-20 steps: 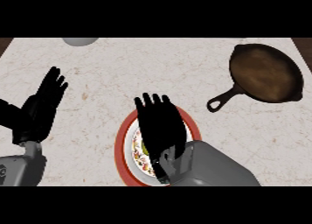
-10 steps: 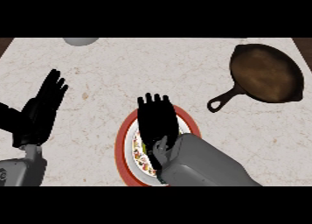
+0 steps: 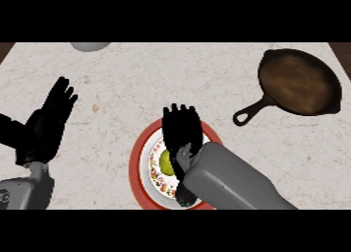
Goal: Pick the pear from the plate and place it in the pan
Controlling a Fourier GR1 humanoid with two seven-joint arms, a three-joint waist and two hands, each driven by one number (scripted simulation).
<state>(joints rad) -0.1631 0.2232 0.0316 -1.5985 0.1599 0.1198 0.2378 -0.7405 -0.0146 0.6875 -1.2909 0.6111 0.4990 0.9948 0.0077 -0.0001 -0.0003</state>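
Your round plate (image 3: 138, 165), red-rimmed with a patterned white centre, sits on the pale speckled stone counter (image 3: 134, 83) near the view's lower edge, a little left of the middle. The yellow-green pear (image 3: 165, 162) lies on it, in the left half of the white centre. You see only a narrow oval of it, because the right hand and wrist cover its right side. That visible part is longer from the near side to the far side of the counter than across. You cannot tell which end carries the stem.

The dark brown cast-iron frying pan (image 3: 300, 81) stands well apart at the upper right. Nothing is in it, and its looped handle points down-left, toward the plate.

Your black right hand (image 3: 182, 130) is spread flat over the plate. Its fingers are straight and apart, reaching past the far rim, and nothing is clasped in them. The pear lies just beside the palm's left edge. The grey right forearm (image 3: 221, 182) covers the plate's lower right.

Your black left hand (image 3: 43, 130) rests open at the left edge, fingers up and spread a little apart, well away from the plate.

A pale grey round object (image 3: 91, 46) shows partly at the counter's far edge, upper left. Bare counter lies between the plate and the pan.
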